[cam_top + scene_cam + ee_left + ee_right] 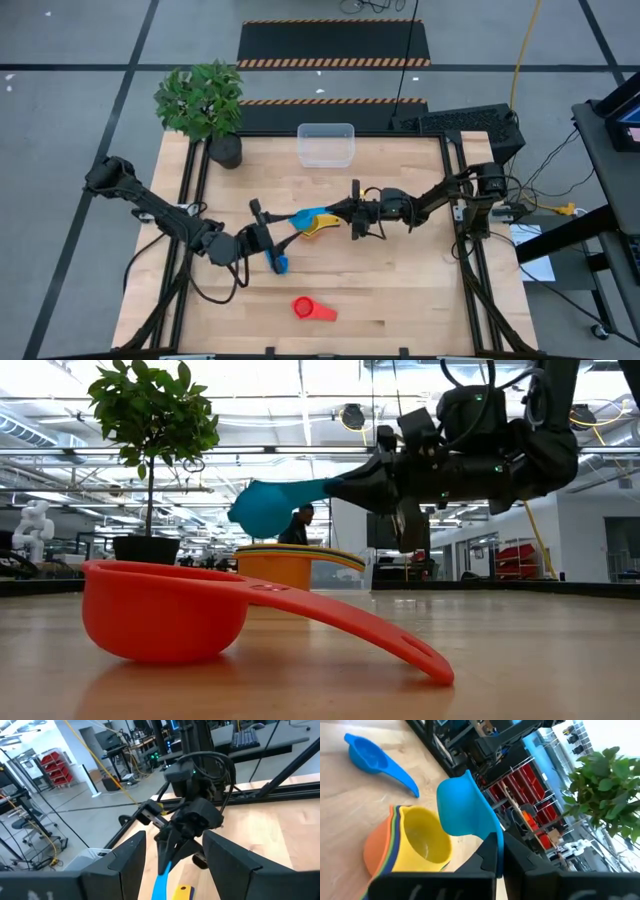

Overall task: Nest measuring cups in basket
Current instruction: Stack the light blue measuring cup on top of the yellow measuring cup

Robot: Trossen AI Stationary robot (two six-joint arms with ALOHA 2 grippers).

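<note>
High view: both arms meet over the middle of the worktop (400, 290).
Right end effector (330, 213): fingers pressed together on the flat handle of the light blue cup (462, 807), which it holds up off the worktop; the bowl points away from the wrist.
Nested stack (407, 845): just below and beside the right end effector's held cup, an orange cup outermost and a yellow one innermost, other coloured rims between; it sits on the worktop, not touching the held cup.
Left end effector (272, 240): fingers spread, nothing between them; it faces the right end effector from close by.
Dark blue cup (281, 263): lies on the worktop just beside the left end effector.
Red cup (165, 610): on the worktop, well apart from both end effectors, on the near side.
Basket (326, 144): at the far edge of the worktop, beyond the right end effector, well apart from it.
Plant (203, 102): potted, at the far corner, beside the basket.
</note>
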